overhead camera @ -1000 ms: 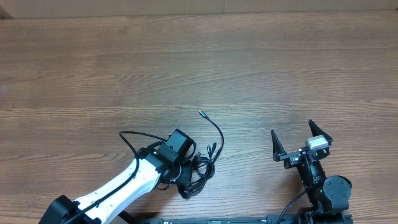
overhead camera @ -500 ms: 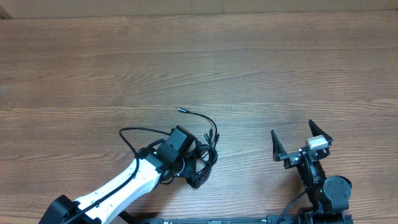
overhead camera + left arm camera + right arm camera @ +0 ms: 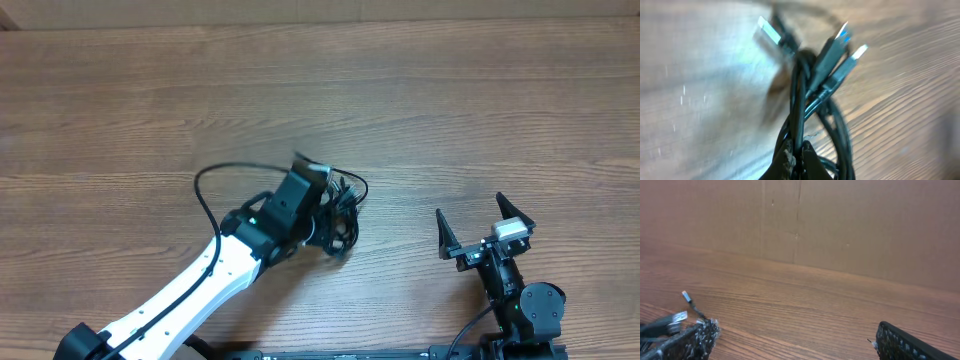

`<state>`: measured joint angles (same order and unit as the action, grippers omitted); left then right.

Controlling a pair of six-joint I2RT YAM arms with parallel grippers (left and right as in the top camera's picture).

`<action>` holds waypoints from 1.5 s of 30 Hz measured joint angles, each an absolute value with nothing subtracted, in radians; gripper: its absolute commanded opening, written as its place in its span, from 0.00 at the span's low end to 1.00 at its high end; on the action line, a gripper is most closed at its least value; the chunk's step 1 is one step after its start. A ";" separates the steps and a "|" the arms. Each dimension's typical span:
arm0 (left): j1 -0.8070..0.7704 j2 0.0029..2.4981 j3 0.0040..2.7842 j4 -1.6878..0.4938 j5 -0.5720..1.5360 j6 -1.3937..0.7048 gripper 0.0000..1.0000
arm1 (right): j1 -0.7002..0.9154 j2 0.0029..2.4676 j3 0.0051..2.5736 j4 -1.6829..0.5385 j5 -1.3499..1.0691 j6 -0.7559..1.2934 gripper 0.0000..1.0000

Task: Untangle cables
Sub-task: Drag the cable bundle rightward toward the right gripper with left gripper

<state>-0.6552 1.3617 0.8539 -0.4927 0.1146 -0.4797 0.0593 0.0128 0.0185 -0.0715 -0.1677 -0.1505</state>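
Within the left tool, bunched cables sit pinched.

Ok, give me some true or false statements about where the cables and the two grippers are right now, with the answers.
1. The left gripper is shut on the cables. True.
2. The right gripper holds a plug. False: it is open, empty, and well apart from the cables.
3. The cables lie spread out as separate strands. False: they are bunched in one bundle.
4. Metal plug ends show in the left wrist view. True.
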 measured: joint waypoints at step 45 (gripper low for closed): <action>-0.510 1.349 1.005 -0.779 0.363 -0.359 0.65 | 0.059 0.013 0.019 -0.071 -0.168 -0.150 1.00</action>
